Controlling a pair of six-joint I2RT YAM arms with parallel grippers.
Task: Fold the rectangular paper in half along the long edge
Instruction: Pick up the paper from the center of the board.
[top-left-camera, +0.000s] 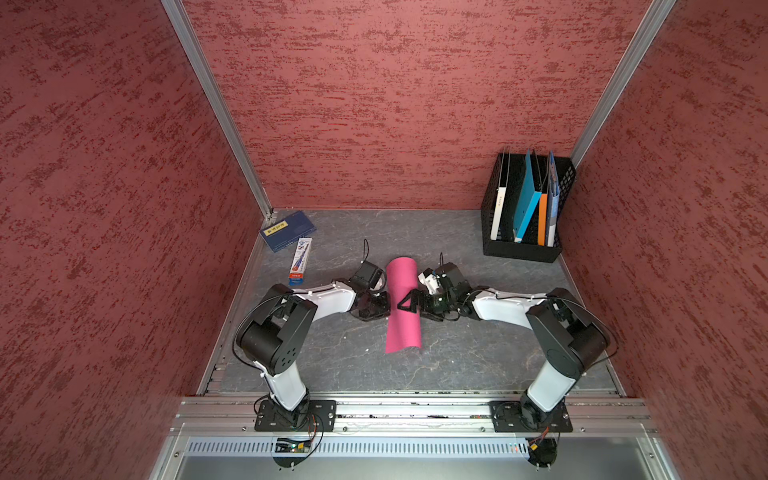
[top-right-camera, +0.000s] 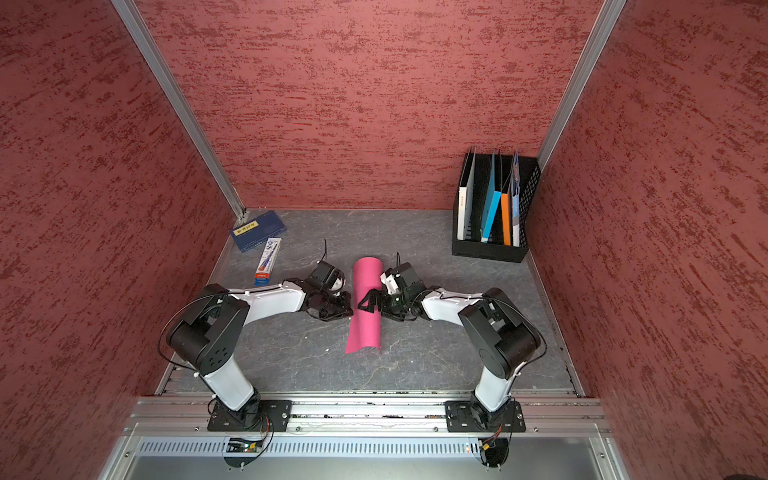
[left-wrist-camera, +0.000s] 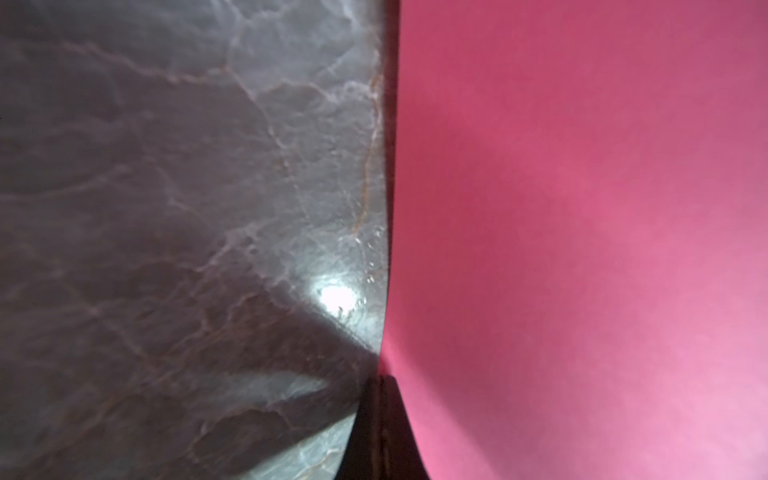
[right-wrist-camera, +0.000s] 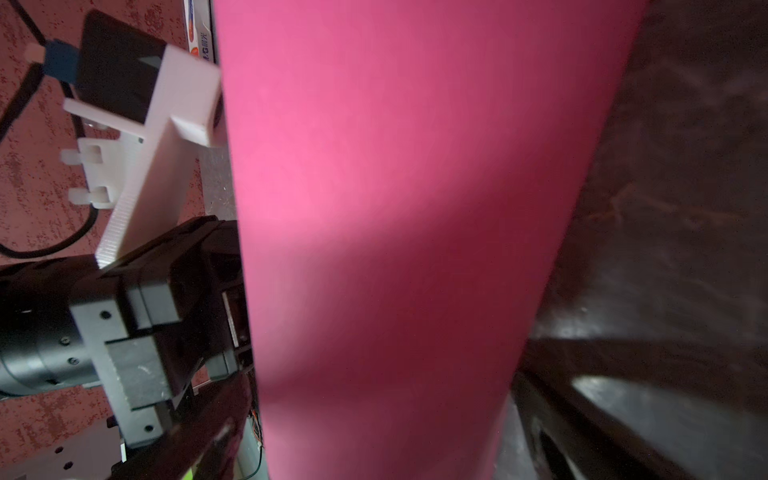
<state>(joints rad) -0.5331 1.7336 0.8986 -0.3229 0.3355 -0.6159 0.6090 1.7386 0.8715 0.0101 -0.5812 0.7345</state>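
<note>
The rectangular paper (top-left-camera: 402, 328) lies near the middle of the tabletop (top-left-camera: 478, 332), its length running from the front edge toward the back edge. It is bowed over into a rounded arch rather than laid flat, and no crease is seen in either top view. Its long edge on the left side is pinched between the pressed-together jaws of the left gripper (top-left-camera: 376, 307). The arch is straddled by the right gripper (top-left-camera: 415, 309), whose jaws are spread wide on either side of it. The fold is judged half done: the halves are brought over, but the bend is not yet pressed flat. A file rack (top-left-camera: 523, 249) stands at the back right corner.
</note>
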